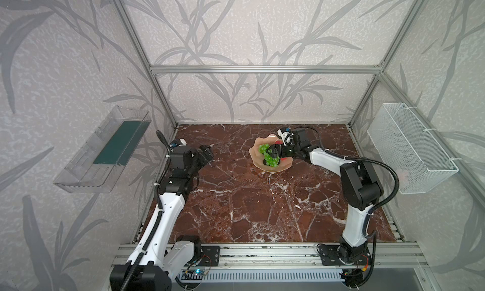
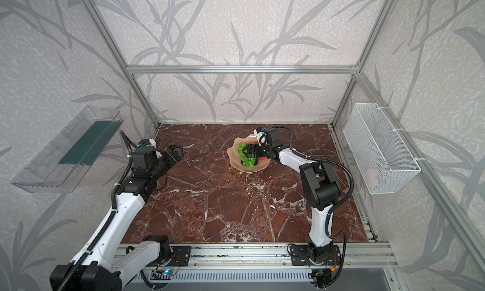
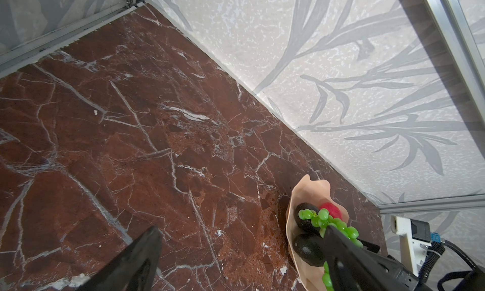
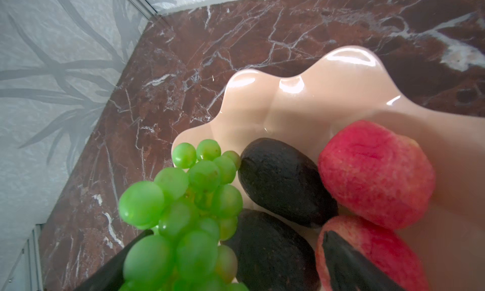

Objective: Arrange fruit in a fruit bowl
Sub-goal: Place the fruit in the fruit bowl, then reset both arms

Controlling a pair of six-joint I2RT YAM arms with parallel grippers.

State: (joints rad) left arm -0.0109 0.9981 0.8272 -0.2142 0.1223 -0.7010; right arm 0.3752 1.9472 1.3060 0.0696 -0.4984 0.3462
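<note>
The pale peach, wavy-rimmed fruit bowl (image 4: 301, 103), near the table's (image 1: 262, 211) back edge, holds grapes (image 4: 189, 203), two avocados (image 4: 283, 182) and two apples (image 4: 375, 174), largely hidden in both top views beneath the right gripper (image 1: 269, 152), jaws spread wide over the grapes; the left gripper (image 1: 206, 153) gapes empty, well apart.

- left arm (image 1: 168, 205) bent at elbow, wrist raised; left hand (image 1: 208, 153) points toward desk centre, jaws wide apart.
- right arm (image 1: 328, 161) stretched forward and inward; right hand (image 1: 269, 152) tilted down, jaws wide apart.
</note>
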